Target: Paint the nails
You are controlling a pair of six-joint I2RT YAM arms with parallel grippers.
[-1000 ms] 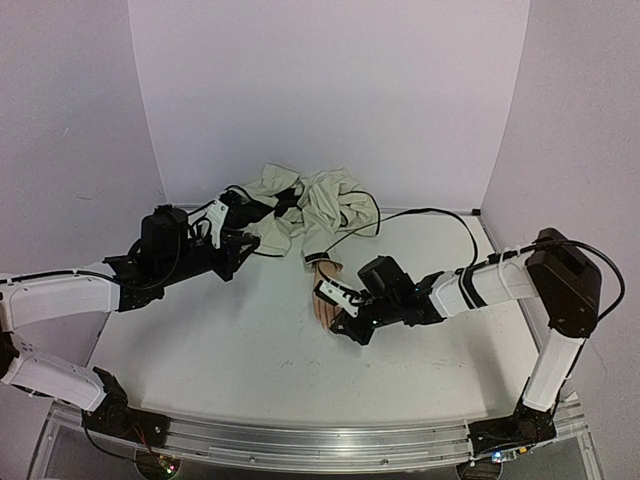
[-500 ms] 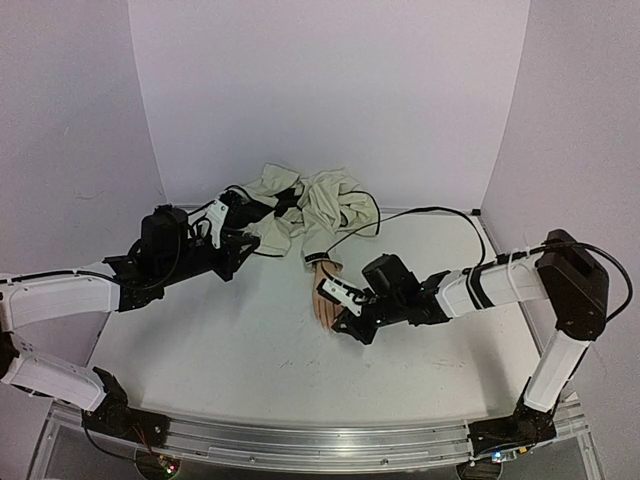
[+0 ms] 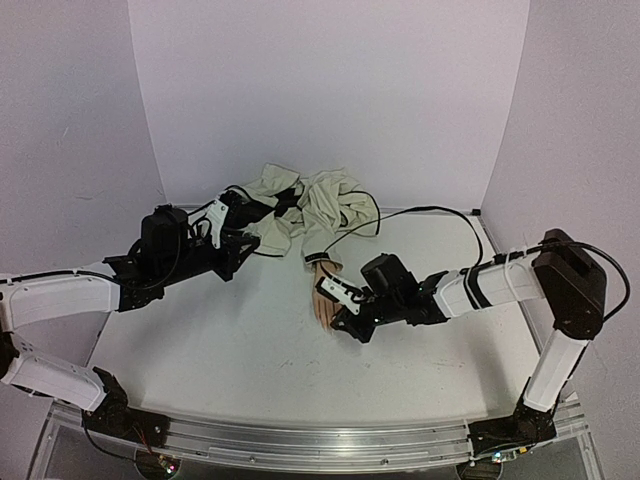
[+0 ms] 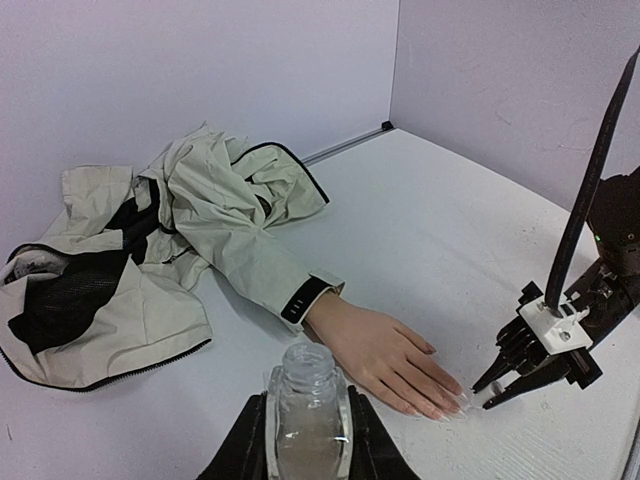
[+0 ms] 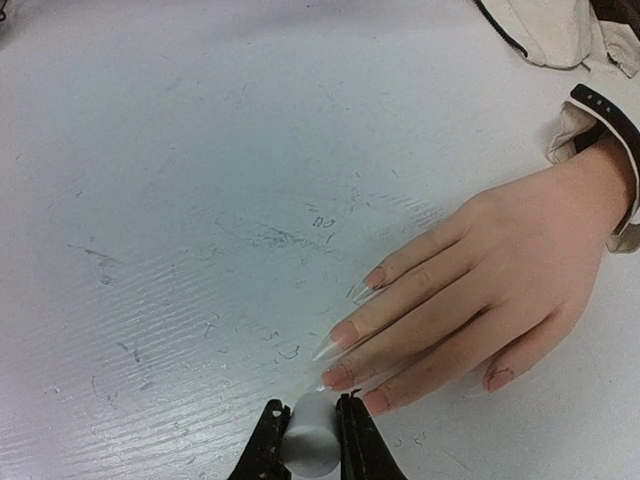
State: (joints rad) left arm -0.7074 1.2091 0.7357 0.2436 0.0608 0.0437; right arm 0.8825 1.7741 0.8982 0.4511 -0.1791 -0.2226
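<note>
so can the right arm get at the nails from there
Probably yes: the right end effector, shut on a small white cylinder, sits just beside the long nails of the pale peach mannequin hand; nothing covers them.

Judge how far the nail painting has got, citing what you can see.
Done: the bottle is uncapped, held in the left gripper. In hand: the right gripper holds the white cap at the fingertips of the mannequin hand. Left: the nails show no clear colour, so painting looks barely started.

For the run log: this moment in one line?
left fingers: shut on open bottle | right fingers: shut on white cap, at nails | hand: palm down
</note>
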